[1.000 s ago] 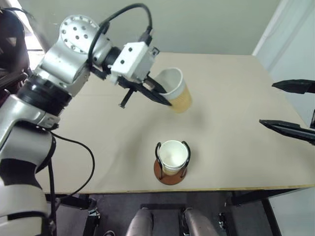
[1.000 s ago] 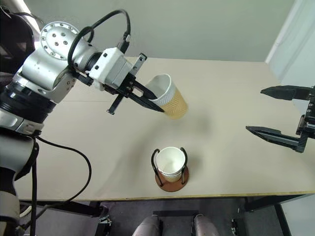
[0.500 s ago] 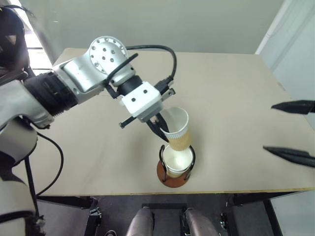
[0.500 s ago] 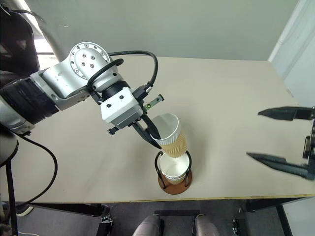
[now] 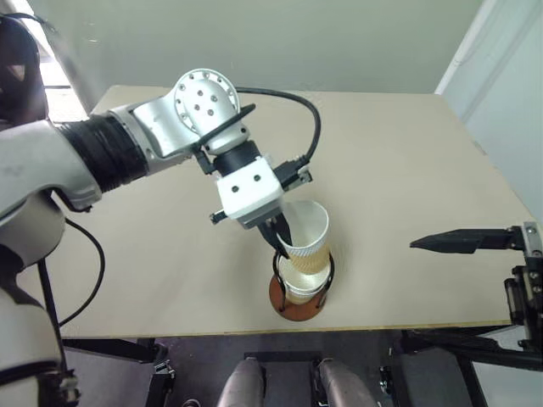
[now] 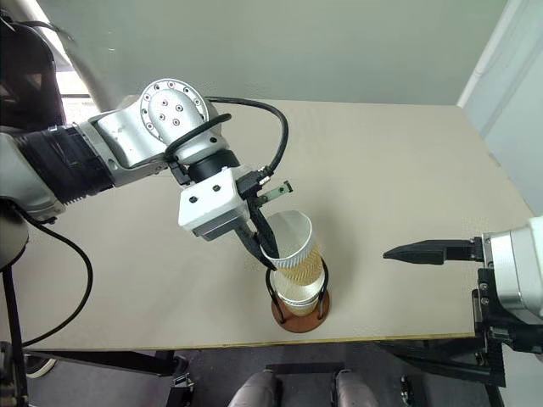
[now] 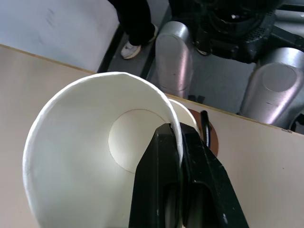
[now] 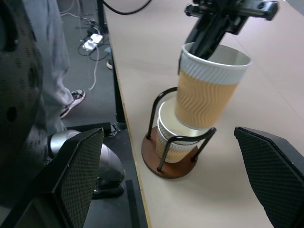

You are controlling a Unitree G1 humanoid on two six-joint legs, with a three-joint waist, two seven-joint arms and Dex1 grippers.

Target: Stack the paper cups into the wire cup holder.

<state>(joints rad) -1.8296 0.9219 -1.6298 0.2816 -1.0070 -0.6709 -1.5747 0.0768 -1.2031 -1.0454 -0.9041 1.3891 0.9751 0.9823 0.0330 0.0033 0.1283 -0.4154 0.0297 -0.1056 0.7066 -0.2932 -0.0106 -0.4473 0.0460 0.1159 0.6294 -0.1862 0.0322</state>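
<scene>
The left gripper (image 7: 179,142) is pinched tight on the white rim of a paper cup (image 5: 307,237), one black finger inside the cup and one outside. It holds this cup, tipped a little, right over the wire cup holder (image 5: 298,302). The cup's bottom sits just inside the mouth of the cup already in the holder (image 8: 176,137), maybe touching it, but that is hard to see. The holder stands near the front edge of the table (image 5: 399,161). The right gripper (image 8: 171,171) is open wide with nothing in it, off to the right side, well apart from the cups.
</scene>
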